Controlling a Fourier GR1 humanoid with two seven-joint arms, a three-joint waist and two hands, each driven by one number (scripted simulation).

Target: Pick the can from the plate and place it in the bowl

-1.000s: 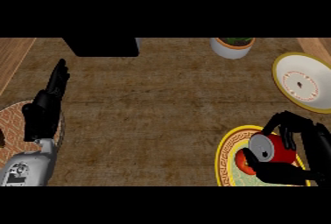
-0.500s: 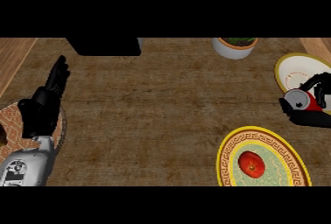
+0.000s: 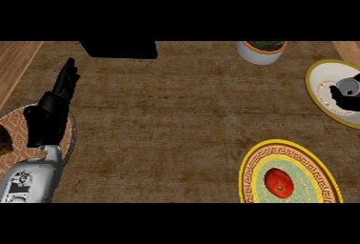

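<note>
Since half a second ago the right hand point(image 3: 347, 99) and the can point(image 3: 346, 86) have travelled further toward three o'clock; they now sit over the bowl point(image 3: 320, 76), mostly cut off by the picture's edge.

Can: one, grey top showing, inside the bowl's outline at three o'clock. Whether it rests on the bowl's floor or hangs above it cannot be told.

Right hand: dark fingers just below and against the can; it appears curled round it, though most of the hand is out of view.

Left hand point(image 3: 51, 114): one, at nine o'clock, fingers straight and pointing up, holding nothing, resting.

Bowl: one, white with a yellow rim.

Plate point(image 3: 255, 164): one, yellow patterned rim, at five o'clock, carrying one red fruit, seemingly a tomato point(image 3: 278, 181); no can on it.

Potted plant point(image 3: 262, 51): one, at one o'clock.

Progress, as judged: pick-up done, carry done. Left: set the can down, let go, draw the hand clear.
</note>
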